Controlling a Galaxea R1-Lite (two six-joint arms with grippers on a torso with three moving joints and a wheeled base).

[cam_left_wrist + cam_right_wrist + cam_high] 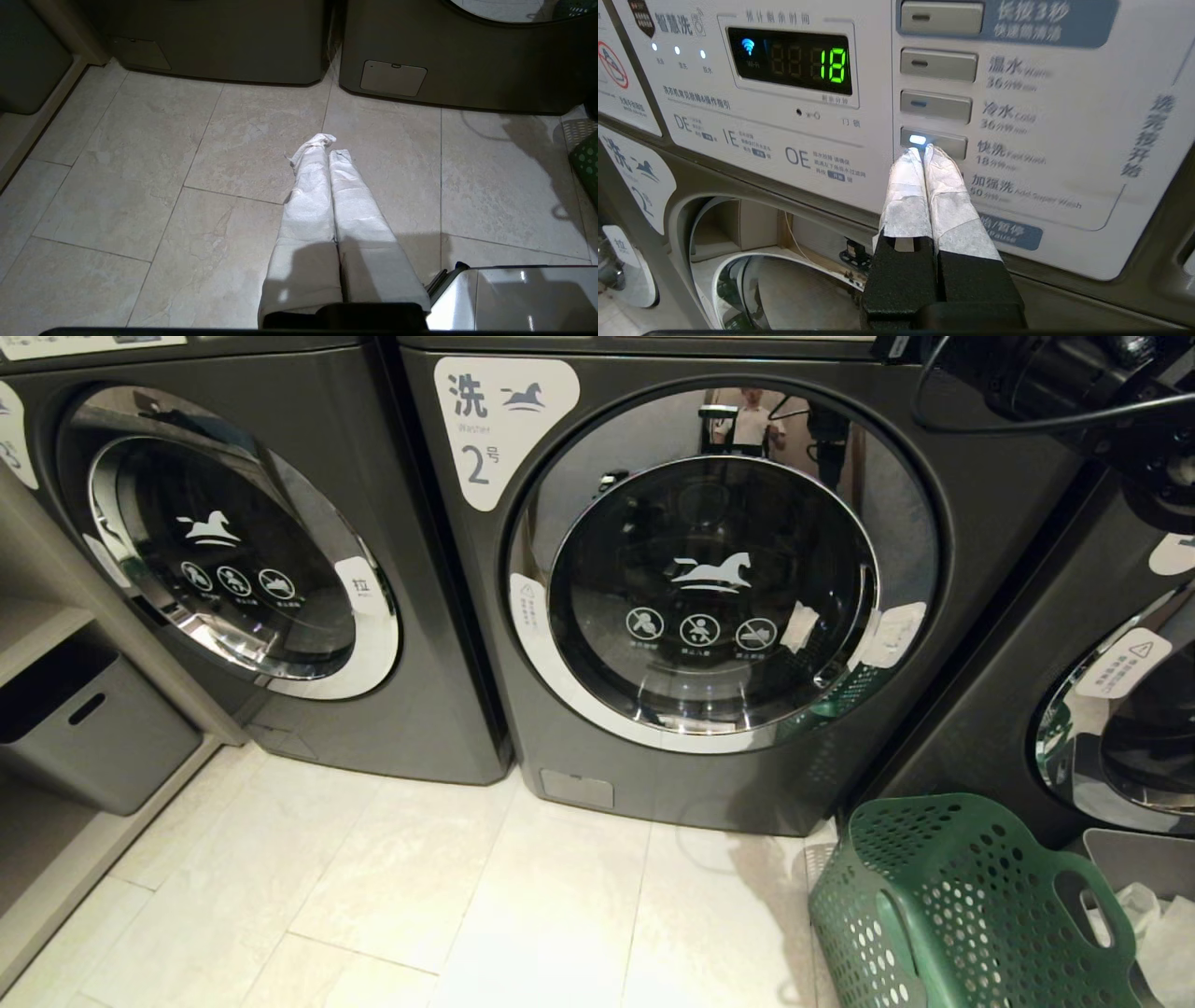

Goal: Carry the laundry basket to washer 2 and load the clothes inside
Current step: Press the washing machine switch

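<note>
The clenched right claw [923, 151] is touching the lit button [933, 141], its far side hiding under the tips.

Washer 2 [653, 784] has a dark grey, satin metal-look body, and its door [714, 588] pairs glossy dark glass with a mirror-bright chrome ring. The green laundry basket [952, 905] is matt perforated plastic on a floor [420, 887] of smooth, pale stone-look tile. The right gripper [923, 150] has fingers [903, 196] wrapped in white, fibrous tape over rough black bases, against a smooth, semi-gloss control panel [1064, 196].
</note>
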